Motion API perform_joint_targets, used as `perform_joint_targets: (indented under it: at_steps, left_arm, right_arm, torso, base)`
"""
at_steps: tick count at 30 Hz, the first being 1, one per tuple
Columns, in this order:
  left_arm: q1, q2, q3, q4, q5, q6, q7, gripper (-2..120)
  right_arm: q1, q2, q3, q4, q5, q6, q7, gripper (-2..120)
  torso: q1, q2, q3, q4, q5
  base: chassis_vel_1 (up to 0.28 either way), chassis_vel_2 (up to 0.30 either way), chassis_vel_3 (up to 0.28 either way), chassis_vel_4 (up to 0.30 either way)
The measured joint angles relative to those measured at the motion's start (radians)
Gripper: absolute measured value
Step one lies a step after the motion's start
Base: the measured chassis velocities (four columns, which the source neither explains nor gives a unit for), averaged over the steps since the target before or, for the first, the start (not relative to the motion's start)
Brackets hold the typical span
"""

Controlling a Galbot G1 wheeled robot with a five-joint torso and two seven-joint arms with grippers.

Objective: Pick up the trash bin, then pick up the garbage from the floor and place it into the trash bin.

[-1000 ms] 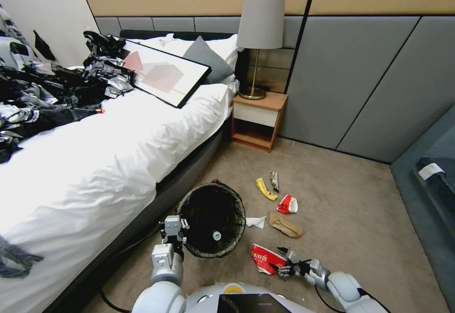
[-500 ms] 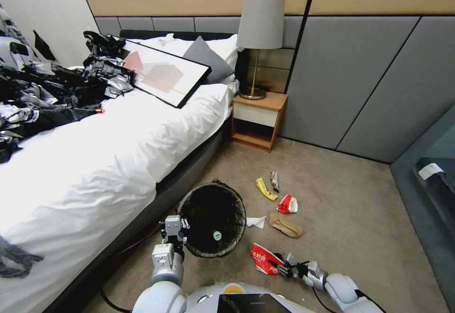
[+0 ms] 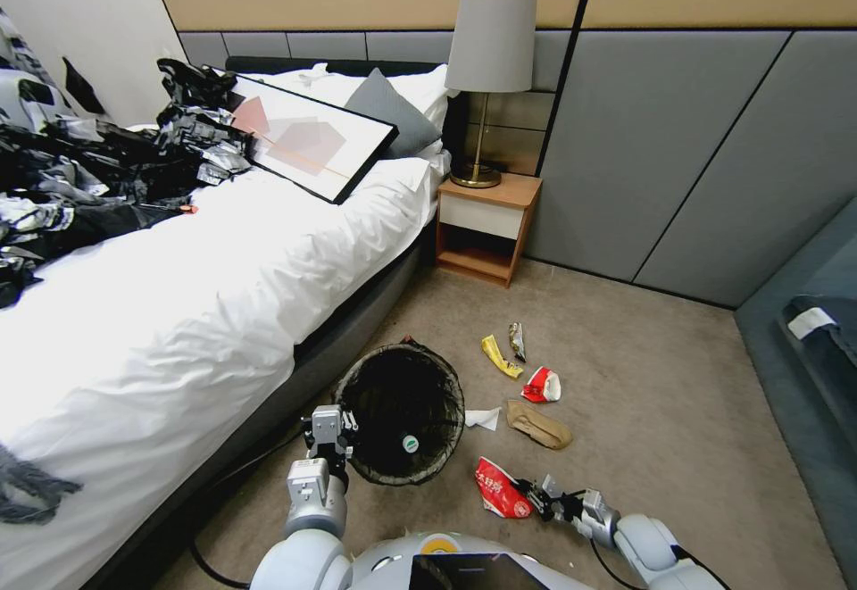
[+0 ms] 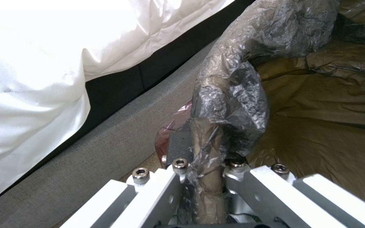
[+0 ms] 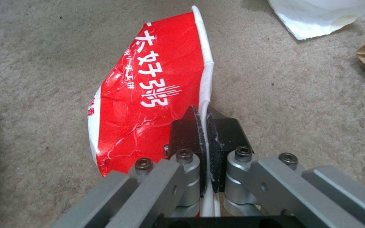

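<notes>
The left gripper (image 3: 332,447) has its fingers (image 4: 178,148) closed on the bag-lined rim of the bin (image 3: 399,411), which sits beside the bed (image 3: 178,304). The right gripper (image 3: 536,501), low over the carpet (image 3: 678,411), pinches the white edge of a red pack (image 5: 149,98). Other litter (image 3: 538,425) lies just beyond, near the bin.

The left gripper's (image 4: 206,177) fingers (image 4: 178,148) pinch the trash bin's (image 4: 233,95) bag-covered rim beside the grey bed base (image 4: 106,133).
</notes>
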Motion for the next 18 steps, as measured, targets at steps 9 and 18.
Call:
perform_joint_targets:
  at_steps: [9,18]
  left_arm:
    - [0.0,0.0,-0.002,0.001,-0.001,-0.001,0.0,0]
    - [-0.001,0.001,-0.005,0.001,-0.003,-0.001,0.0,0]
  right_arm:
    - [0.002,0.013,0.015,0.001,0.024,0.042,0.021,0]
    - [-0.004,0.075,0.084,0.108,0.146,0.087,0.08,0]
  torso:
    - [0.0,0.0,0.0,-0.0001,0.0002]
    - [0.0,0.0,0.0,0.0001,0.0001]
  base:
    - [0.0,0.0,0.0,0.0]
    - [0.0,0.0,0.0,0.0]
